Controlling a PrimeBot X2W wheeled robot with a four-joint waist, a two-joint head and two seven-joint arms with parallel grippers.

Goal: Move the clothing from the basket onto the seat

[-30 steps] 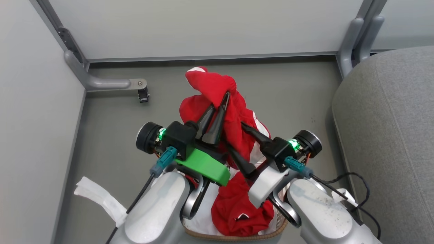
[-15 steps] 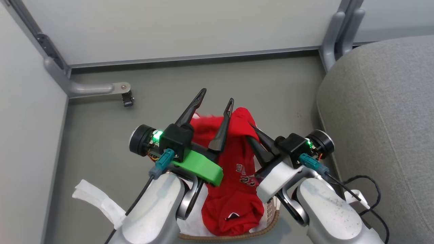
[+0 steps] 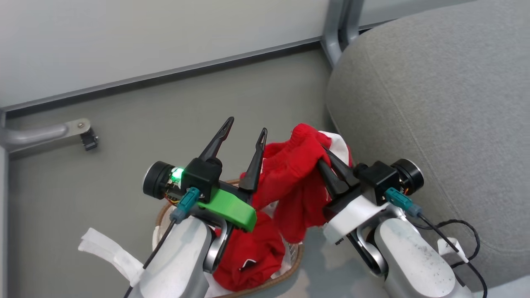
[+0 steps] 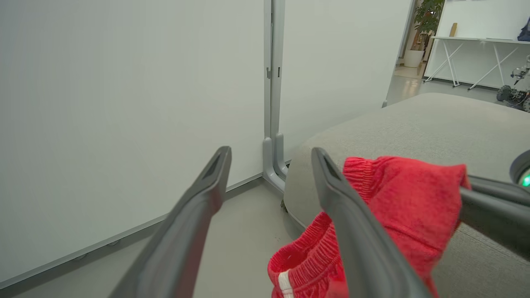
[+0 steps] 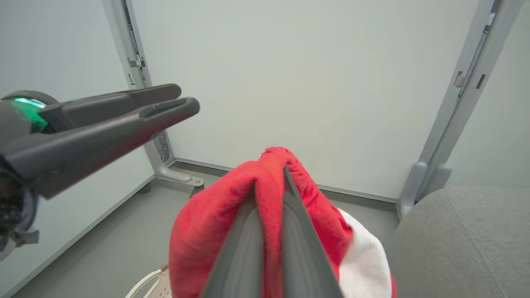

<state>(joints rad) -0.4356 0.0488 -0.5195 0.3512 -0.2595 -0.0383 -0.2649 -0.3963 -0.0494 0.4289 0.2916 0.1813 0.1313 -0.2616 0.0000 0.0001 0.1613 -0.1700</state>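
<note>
Carry step: our right pincer pinches the clothing above the basket, left pincer spread and empty; next we must swing it over the seat edge.

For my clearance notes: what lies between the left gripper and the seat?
Head view: the red clothing, pinched by the shut right gripper, hangs between the open left gripper and the seat.

No readable text, even on clothing.
</note>
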